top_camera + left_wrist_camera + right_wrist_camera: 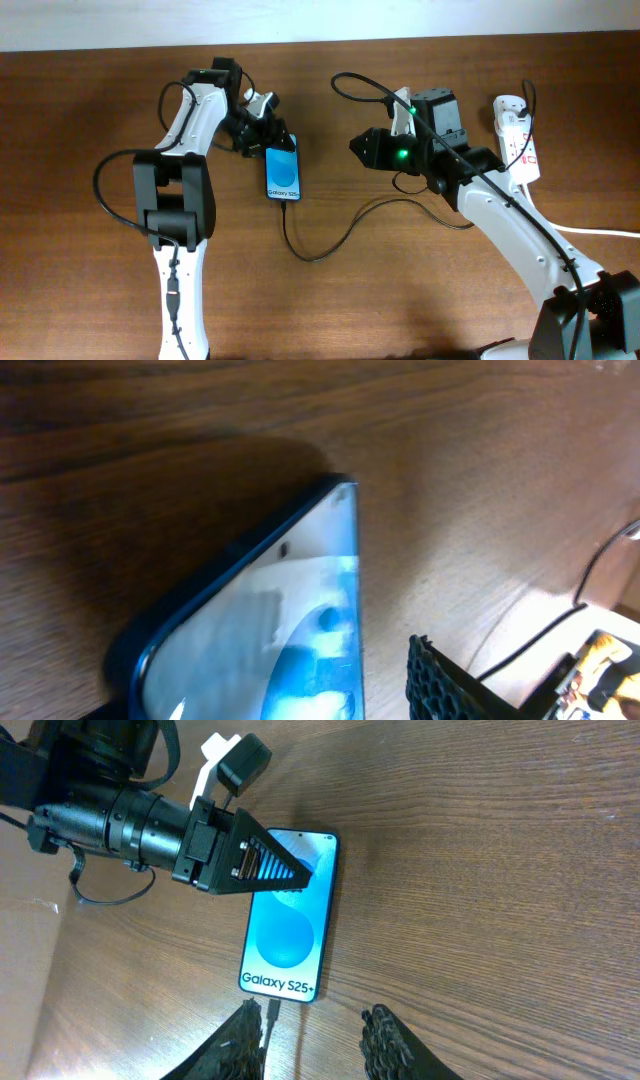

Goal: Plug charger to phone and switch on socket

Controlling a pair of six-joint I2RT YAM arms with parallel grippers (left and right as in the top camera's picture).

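Observation:
The phone (283,174) lies flat on the wooden table, its blue screen up. My left gripper (269,138) straddles the phone's top end with the jaws open. In the left wrist view one finger (441,682) stands clear of the phone's edge (352,590). The charger (321,254) curls away from the phone's bottom edge as a thin black cable. Its plug tip (272,1011) sits against that edge. My right gripper (315,1013) hovers open to the right of the phone (286,925), the plug beside its left finger and nothing held. The socket (518,140) lies at the far right.
A thick white cord (603,232) runs from the socket off the right edge. The right arm's black cables (362,84) arch above the table between the arms. The left arm's body (110,815) lies left of the phone.

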